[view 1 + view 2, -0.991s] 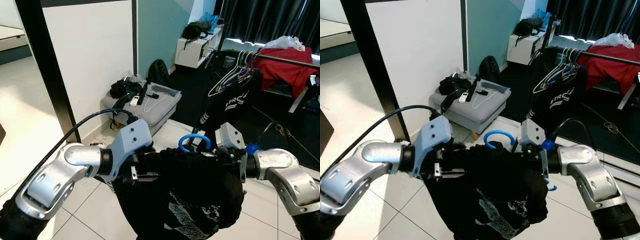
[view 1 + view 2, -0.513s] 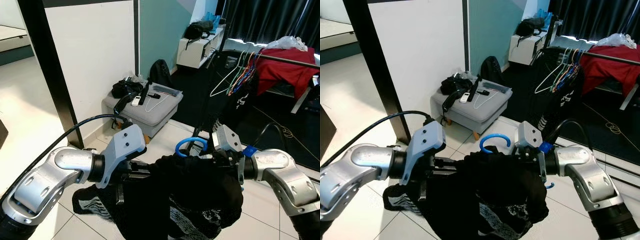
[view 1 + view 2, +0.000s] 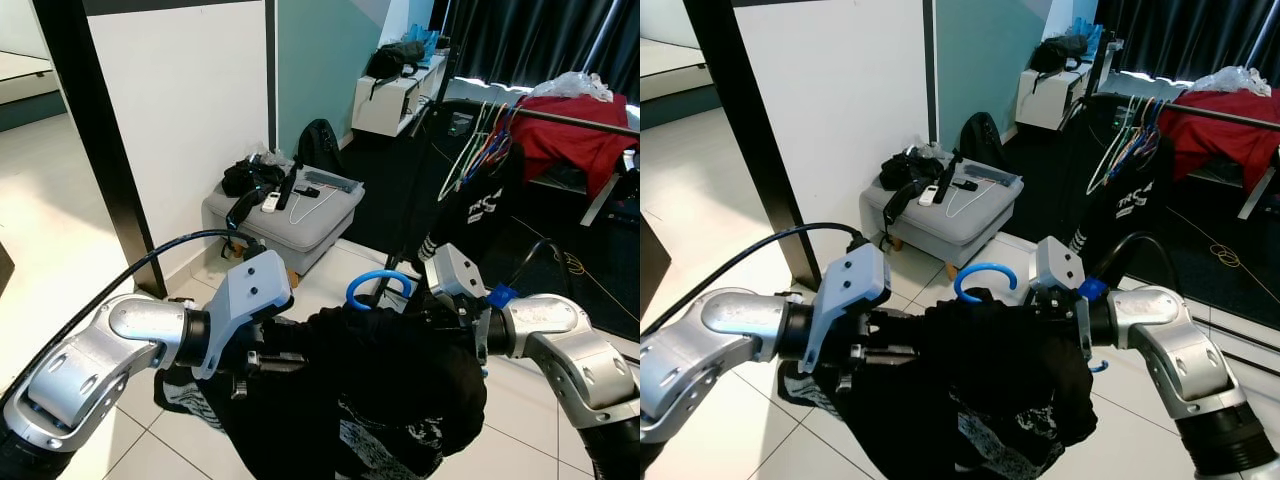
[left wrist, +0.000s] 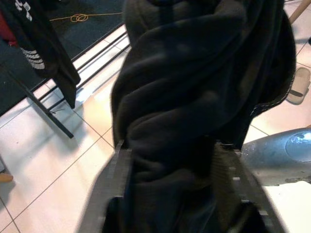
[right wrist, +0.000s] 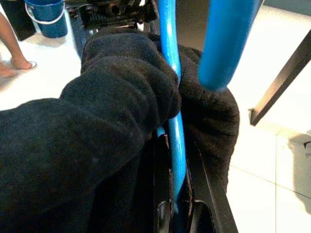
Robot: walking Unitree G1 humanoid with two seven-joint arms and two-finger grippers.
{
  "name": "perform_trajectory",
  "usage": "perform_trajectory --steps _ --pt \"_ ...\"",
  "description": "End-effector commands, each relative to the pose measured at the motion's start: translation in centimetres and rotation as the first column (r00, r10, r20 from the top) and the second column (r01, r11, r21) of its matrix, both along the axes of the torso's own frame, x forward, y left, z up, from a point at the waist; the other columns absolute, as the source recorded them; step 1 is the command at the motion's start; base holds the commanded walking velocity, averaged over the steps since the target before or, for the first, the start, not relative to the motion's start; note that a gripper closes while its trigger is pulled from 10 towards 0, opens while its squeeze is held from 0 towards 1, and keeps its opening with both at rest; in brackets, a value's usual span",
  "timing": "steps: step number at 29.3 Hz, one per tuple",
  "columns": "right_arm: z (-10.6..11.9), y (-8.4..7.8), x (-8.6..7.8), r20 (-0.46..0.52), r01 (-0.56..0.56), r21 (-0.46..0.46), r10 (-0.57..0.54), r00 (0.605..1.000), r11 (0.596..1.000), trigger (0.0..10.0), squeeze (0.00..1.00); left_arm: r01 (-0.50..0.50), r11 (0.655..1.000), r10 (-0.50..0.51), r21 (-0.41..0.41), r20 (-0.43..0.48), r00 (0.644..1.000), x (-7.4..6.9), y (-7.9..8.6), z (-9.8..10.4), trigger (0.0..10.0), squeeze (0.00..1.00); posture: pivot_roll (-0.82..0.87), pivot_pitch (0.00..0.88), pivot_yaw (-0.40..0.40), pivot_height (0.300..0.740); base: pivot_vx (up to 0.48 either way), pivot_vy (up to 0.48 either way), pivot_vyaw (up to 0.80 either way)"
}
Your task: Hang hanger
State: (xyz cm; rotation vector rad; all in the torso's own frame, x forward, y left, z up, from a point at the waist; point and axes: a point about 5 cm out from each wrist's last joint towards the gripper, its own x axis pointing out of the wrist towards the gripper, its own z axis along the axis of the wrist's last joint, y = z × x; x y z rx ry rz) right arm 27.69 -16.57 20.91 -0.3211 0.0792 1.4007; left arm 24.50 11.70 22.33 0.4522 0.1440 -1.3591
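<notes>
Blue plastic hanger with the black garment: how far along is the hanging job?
Done: the black fabric garment is only partly on the blue plastic hanger. In hand: the right end effector grips the hanger, the left end effector clamps bunched cloth, both carried above the tiled floor. Left: getting the garment fully on the hanger, then hooking it onto the dark metal clothes rail, which stands ahead beyond the load.

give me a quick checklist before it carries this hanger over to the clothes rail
1. Right gripper clamped on the blue hanger: ok, the bar runs between its jaws.
2. Left gripper holding the black garment: ok, cloth is bunched between its jaws.
3. Hanger hook free above the garment: ok.
4. Clothes rail in sight: ok, ahead on the right, crowded with hangers.
5. Free gap on the rail: cannot tell.
6. Garment hem off the floor: cannot tell.
</notes>
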Motion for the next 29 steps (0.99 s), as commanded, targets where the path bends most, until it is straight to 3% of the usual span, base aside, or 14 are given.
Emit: perform_trajectory --steps 1,11,12,14,29 --pt "2.3 0.6 -0.1 0.096 -0.033 0.067 0.026 0.995 0.997 10.0 0.0 0.08 0.997 -0.08 0.013 -0.031 0.996 -0.9 -0.9 -0.8 10.0 0.0 0.05 0.0 -0.016 0.74 0.0 0.0 0.0" --pt "2.8 1.0 -0.2 0.107 -0.049 0.08 0.04 0.993 0.996 10.0 0.0 0.052 0.998 -0.051 0.023 -0.036 0.998 -0.5 -0.9 -1.0 10.0 0.0 0.04 0.0 -0.017 0.74 0.0 0.0 0.0" --pt "2.9 1.1 -0.3 0.112 -0.058 0.085 0.049 0.993 0.995 10.0 0.0 0.047 0.998 -0.045 0.03 -0.042 0.998 -0.5 -0.9 -1.2 0.5 0.0 0.04 0.0 -0.017 0.74 0.0 0.0 0.0" --pt "3.2 1.3 -0.4 0.119 -0.067 0.09 0.056 0.991 0.994 10.0 0.0 0.042 0.999 -0.041 0.011 -0.054 0.998 -0.5 -1.0 -1.1 0.0 0.0 0.04 0.0 -0.018 0.74 0.0 0.0 0.0" --pt "3.6 1.6 -0.3 0.136 -0.066 0.119 0.049 0.989 0.991 10.0 0.0 0.072 0.997 -0.07 0.019 -0.064 0.995 -0.9 -0.9 -1.2 0.0 0.0 0.04 0.0 -0.015 0.74 0.0 0.0 0.0"
